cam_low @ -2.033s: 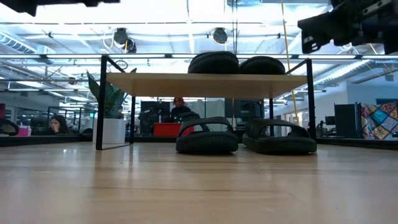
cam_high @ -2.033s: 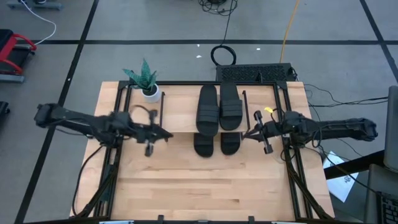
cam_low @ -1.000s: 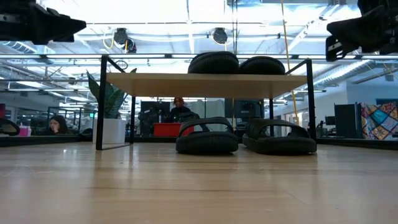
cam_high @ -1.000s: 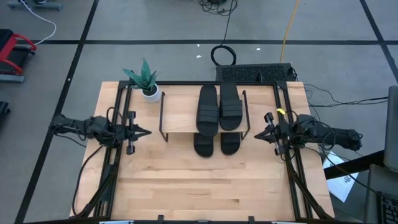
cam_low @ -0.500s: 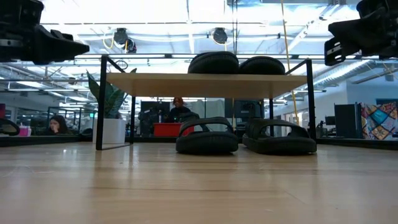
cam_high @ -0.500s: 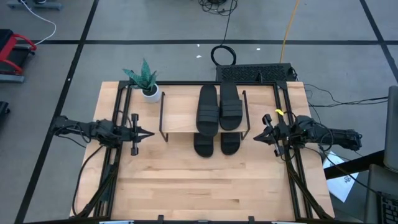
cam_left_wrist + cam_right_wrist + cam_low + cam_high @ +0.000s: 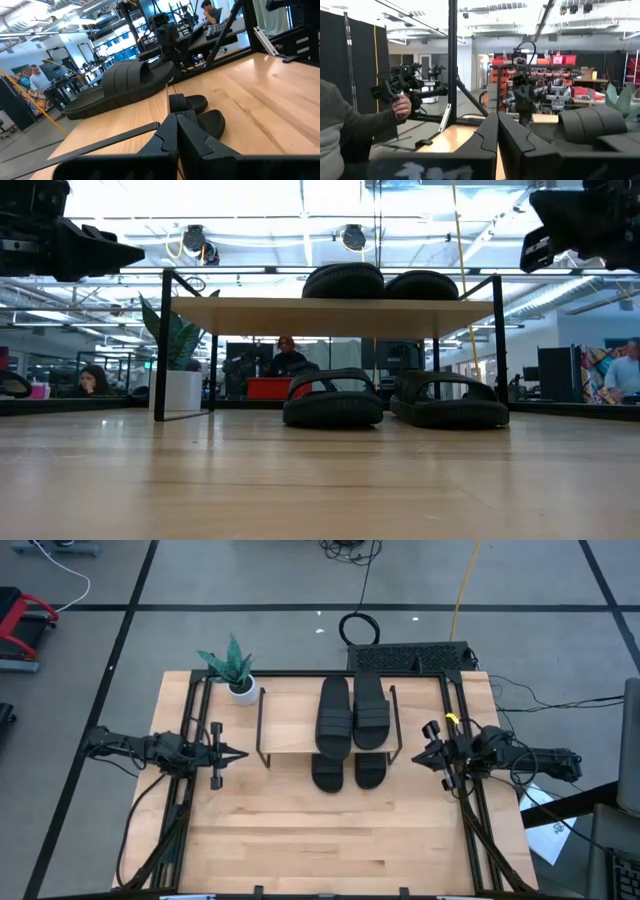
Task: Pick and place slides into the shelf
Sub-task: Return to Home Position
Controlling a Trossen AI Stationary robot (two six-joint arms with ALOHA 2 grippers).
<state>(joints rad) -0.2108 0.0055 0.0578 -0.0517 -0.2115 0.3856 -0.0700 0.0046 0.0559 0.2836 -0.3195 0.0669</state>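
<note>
Grainy wooden table (image 7: 300,840) bears ribbed slides (image 7: 333,715).

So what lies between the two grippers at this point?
In the high view, the shelf stands between the left gripper and the right gripper, with two slides on top and two slides under it.

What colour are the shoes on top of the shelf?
Black all over. The high view shows the slides on the shelf best.

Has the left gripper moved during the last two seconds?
Yes. In the high view the left gripper has drawn back to the left, away from the shelf, whose left end it overlapped two seconds ago.
</note>
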